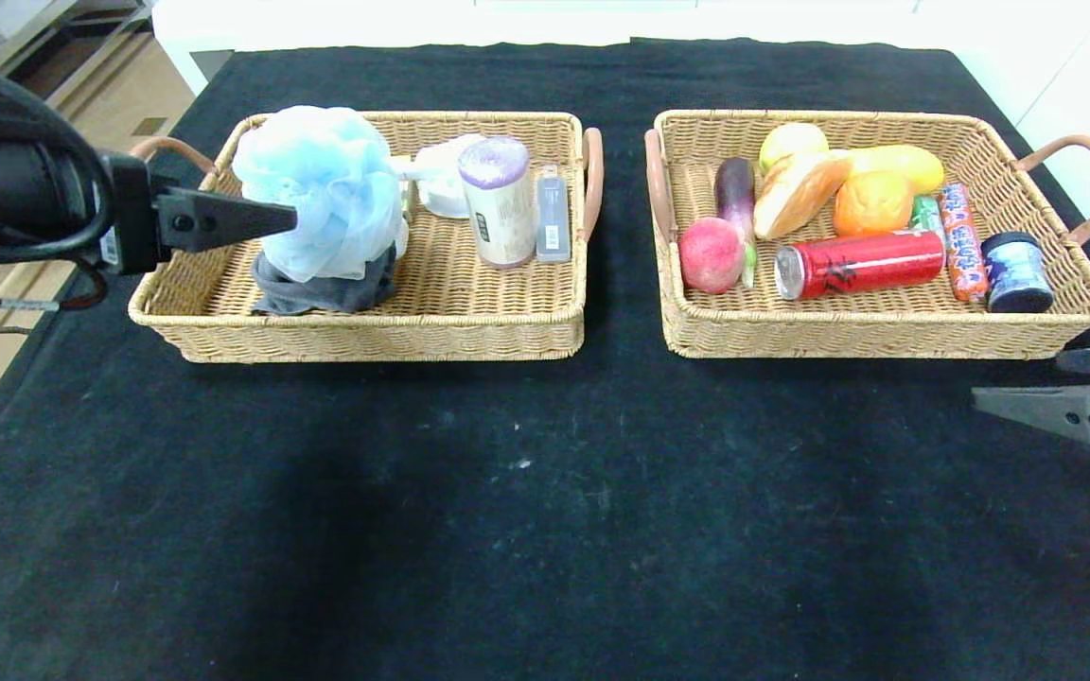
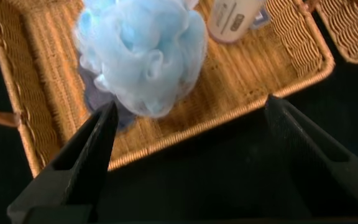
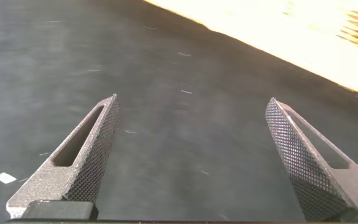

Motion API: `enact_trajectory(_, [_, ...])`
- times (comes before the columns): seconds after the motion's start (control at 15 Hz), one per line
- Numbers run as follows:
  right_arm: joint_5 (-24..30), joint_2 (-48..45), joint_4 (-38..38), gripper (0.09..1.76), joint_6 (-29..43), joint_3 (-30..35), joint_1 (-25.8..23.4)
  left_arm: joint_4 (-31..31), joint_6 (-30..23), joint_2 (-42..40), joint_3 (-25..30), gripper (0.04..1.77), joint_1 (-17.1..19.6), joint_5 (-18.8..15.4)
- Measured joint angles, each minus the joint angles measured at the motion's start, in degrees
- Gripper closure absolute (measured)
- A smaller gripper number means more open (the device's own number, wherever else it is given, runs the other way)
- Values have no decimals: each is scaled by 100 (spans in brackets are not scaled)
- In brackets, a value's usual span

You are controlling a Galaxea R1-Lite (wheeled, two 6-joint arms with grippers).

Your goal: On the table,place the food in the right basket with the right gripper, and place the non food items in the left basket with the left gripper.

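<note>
Both baskets are loaded and the black table in front of them lies bare. The left gripper hangs above the left basket at its outer near corner, fingers spread wide and holding nothing, with the pale blue bath pouf sitting just beyond the tips on top of a dark grey cloth. Further along in that basket there's a white item at the back, a roll with a purple top and a slim grey stick-shaped item beside it. Over in the right basket the food is packed in: a peach, an eggplant, a piece of bread, a yellow fruit behind, an orange, a red can lying on its side, an orange candy tube and a small dark jar. The right gripper sits low over the table just off that basket's near right corner, fingers wide apart, empty too.
</note>
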Motion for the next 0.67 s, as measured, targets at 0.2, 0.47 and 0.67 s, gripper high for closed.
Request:
enact_trajectory(0.2, [-290,-286,-157,14,6,272,-308,-4,166,-736,802,10,-37,128])
enact_trajectory(0.47, [-675,-851,-1095,14,439,973,-603,5,199,-1773,1869,10,-41,362])
enact_trajectory(0.67, [-585,-1527,-1200,14,579,1425,-680,27,174,-2732,2506,10,-22,411])
